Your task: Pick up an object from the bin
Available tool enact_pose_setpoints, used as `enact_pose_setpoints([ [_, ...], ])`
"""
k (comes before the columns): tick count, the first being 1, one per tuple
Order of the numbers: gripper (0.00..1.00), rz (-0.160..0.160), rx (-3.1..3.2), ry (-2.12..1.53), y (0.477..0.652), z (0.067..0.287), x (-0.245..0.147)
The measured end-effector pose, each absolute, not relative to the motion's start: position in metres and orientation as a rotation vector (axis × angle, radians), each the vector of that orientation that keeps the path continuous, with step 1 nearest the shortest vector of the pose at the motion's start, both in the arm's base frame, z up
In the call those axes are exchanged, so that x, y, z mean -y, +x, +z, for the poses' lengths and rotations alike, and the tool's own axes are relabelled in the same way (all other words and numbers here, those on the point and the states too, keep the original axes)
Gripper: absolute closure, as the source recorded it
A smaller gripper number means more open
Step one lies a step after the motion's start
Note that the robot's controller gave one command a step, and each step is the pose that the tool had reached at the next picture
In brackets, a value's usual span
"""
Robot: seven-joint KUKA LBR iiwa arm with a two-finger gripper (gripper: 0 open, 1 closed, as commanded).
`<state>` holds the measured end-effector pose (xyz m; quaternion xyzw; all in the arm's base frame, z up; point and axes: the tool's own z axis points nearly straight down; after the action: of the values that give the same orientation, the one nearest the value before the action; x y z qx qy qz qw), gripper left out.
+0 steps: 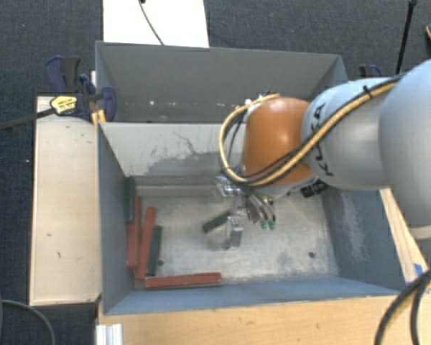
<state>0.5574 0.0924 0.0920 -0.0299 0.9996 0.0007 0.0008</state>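
My gripper point(233, 236) hangs low over the middle of the bin floor, under the orange wrist cover. A short dark green block point(215, 225) juts out to the left from the gripper's tip, tilted and touching it. Whether the block is gripped or only lies against the tip I cannot tell. A long red stick point(182, 280) lies flat along the front wall, to the gripper's lower left.
Against the left wall lie two red sticks point(139, 236) and a dark green stick point(156, 250), side by side, with another dark green stick point(129, 201) behind them. The arm reaches in from the right and covers the bin's right rear part.
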Motion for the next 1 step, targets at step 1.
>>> enact_pose_setpoints([
  [1, 1.00, 0.002, -3.139, -0.088, 0.5573, 0.0920, -0.0924],
])
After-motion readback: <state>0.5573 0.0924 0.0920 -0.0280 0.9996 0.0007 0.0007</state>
